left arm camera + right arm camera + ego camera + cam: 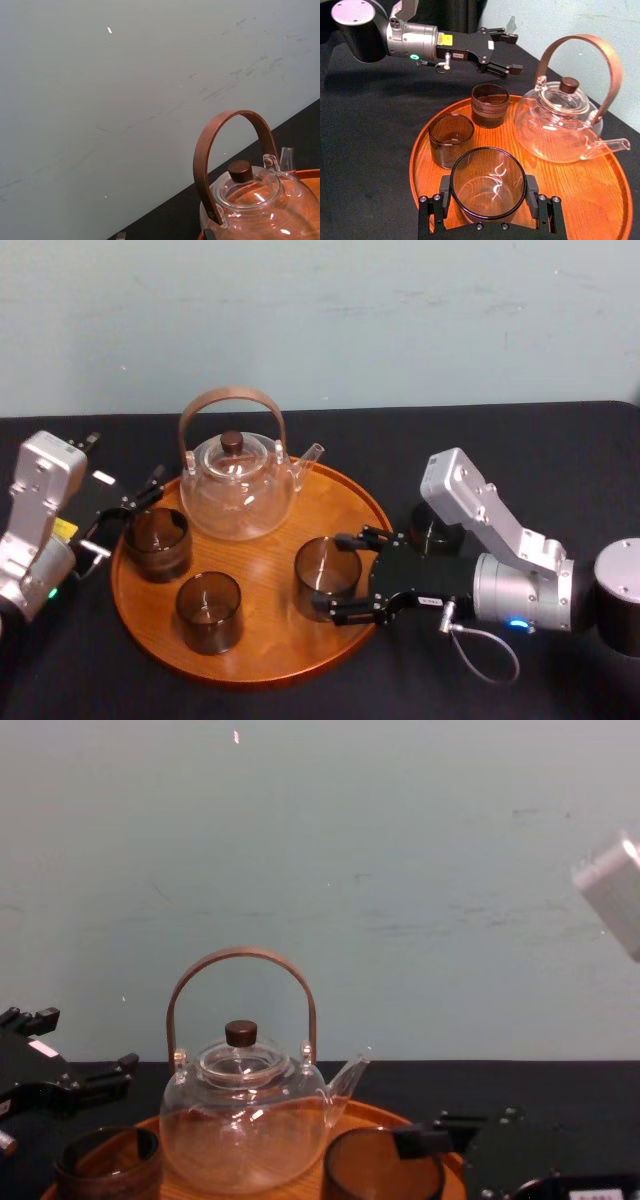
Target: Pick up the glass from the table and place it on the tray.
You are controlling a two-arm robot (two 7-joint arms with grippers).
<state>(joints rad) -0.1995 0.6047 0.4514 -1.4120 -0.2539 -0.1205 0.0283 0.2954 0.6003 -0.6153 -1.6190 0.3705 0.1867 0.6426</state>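
The glass (322, 572), a clear smoky tumbler, is held upright above the right part of the round wooden tray (250, 672). My right gripper (350, 575) reaches in from the right and is shut on it. In the right wrist view both pads (533, 192) press the sides of the glass (487, 172), whose base is clear of the tray (580, 195) surface. The chest view shows the glass (385, 1168) low at centre right. My left gripper (128, 515) hovers open at the tray's left edge, beside another tumbler, holding nothing; the right wrist view shows the left gripper (514, 51) from across the tray.
A clear glass teapot (238, 490) with a brown hoop handle fills the back of the tray. Two other dark tumblers stand on it, one at the left (158, 542) and one at the front (208, 612). Black cloth covers the table around the tray.
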